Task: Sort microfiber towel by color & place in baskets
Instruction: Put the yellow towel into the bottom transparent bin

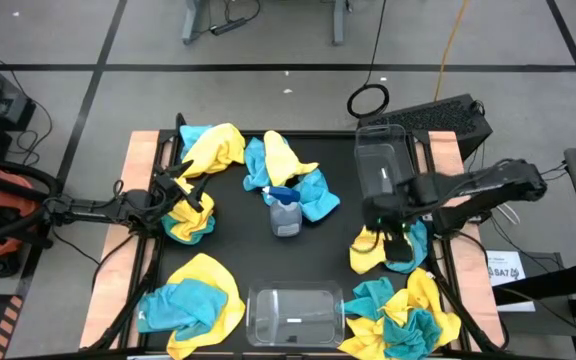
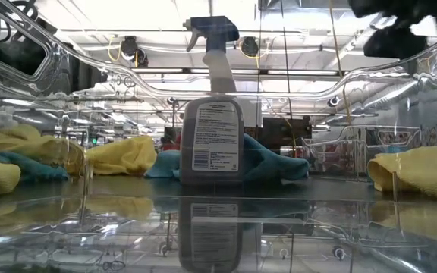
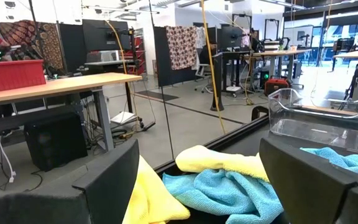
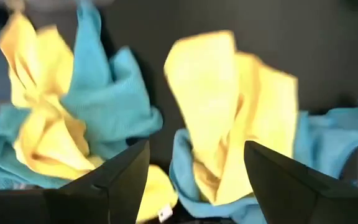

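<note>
Right gripper poised over a yellow-and-teal towel heap, fingers spread apart and gripping nothing — a yellow cloth standing bunched between and beyond them. Just behind that gripper, one clear basket; the other basket at the near table edge. Left gripper spread wide — empty, above a yellow and teal pile. Spray bottle between the two grippers.

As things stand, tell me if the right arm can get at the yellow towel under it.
Probably yes: the right end effector hangs open directly over the yellow towel, with nothing between them.
</note>
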Available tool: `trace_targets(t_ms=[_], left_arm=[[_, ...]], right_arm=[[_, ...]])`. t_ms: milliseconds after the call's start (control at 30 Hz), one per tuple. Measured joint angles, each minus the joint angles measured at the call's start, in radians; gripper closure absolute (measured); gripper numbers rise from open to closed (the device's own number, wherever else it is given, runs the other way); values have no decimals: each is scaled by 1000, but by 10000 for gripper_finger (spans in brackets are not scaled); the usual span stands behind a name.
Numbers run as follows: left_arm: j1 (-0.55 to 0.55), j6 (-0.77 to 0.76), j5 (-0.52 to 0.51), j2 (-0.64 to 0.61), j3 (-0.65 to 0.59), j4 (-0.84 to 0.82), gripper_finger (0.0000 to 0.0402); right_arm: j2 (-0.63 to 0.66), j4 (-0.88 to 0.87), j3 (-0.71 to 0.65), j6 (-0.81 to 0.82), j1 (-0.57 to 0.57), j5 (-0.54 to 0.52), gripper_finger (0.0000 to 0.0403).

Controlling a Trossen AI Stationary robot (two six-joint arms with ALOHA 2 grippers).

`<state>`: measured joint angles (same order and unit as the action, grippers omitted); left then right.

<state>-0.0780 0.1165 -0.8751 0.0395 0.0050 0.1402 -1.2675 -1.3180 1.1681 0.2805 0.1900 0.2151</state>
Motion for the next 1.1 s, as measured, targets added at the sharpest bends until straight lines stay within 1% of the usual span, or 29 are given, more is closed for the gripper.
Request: trace_targets(t_ms=[67, 233, 467, 633, 733, 833, 933, 1033, 1100], left_arm=[[0, 0, 0, 0, 0, 0, 63], [0, 0, 0, 0, 0, 0, 63], [0, 0, 0, 0, 0, 0, 63], [0, 0, 0, 0, 0, 0, 63], [0, 0, 0, 0, 0, 0, 63], [0, 0, 0, 0, 0, 0, 63], [0, 0, 0, 0, 0, 0, 63], [0, 0, 0, 0, 0, 0, 63], [0, 0, 0, 0, 0, 0, 63]], right_arm=[[-8, 2, -15, 22, 42, -10, 147], [-8, 4, -96, 98, 112, -111, 147], [-8, 29, -314, 153, 133, -111, 158], [-8, 168, -434, 167, 133, -111, 173], [-8, 261, -463, 180, 133, -113, 186], [-8, 291, -466, 180, 133, -114, 206], [-8, 294, -465, 180, 133, -113, 239], [-8, 296, -465, 180, 133, -112, 289], [-2, 298, -465, 180, 133, -112, 331]])
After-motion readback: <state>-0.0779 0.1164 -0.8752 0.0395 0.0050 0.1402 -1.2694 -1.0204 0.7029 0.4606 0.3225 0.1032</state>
